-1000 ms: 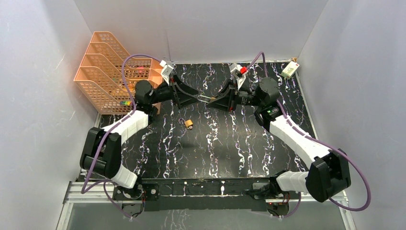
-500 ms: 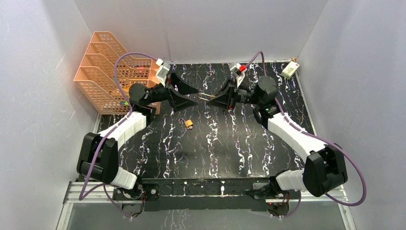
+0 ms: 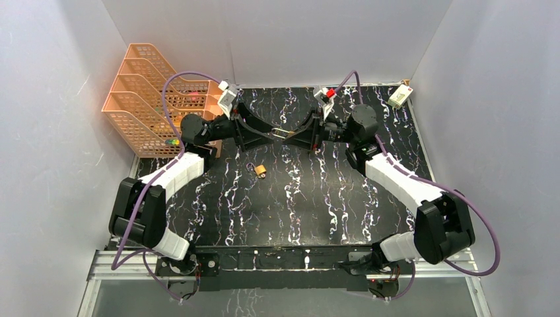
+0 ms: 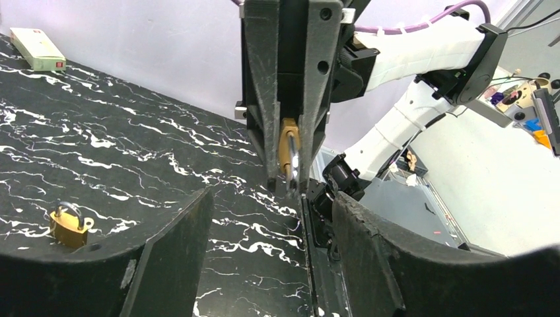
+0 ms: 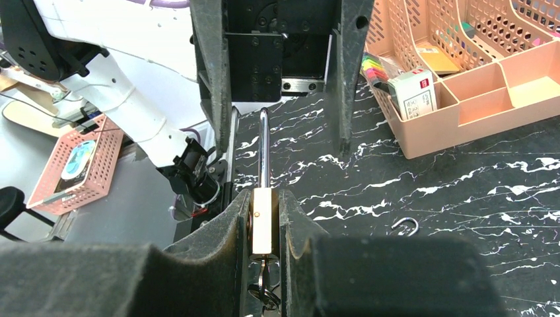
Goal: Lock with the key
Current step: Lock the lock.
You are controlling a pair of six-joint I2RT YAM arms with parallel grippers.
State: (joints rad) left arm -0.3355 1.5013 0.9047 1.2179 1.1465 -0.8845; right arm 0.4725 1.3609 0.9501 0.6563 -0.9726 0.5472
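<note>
My right gripper [image 3: 295,135] [image 5: 264,198] is shut on a brass padlock [image 5: 263,221] and holds it above the back middle of the table. Its steel shackle [image 5: 263,148] points at my left gripper. A key on a ring [image 5: 264,294] hangs from the lock's underside. My left gripper [image 3: 273,134] [image 4: 271,198] is open and empty, facing the right one, with its fingers [image 5: 214,79] either side of the shackle tip. The held padlock also shows in the left wrist view [image 4: 288,148]. A second brass padlock [image 3: 261,170] [image 4: 68,224] lies on the table.
An orange file tray [image 3: 158,99] [image 5: 462,66] with small boxes in it stands at the back left. A white box [image 3: 400,96] [image 4: 36,47] lies at the back right corner. White walls close in the black marbled table [image 3: 297,205].
Both grippers have moved toward each other at the back middle. The gap has closed, and the left fingers now straddle the shackle of the padlock in the right gripper.
</note>
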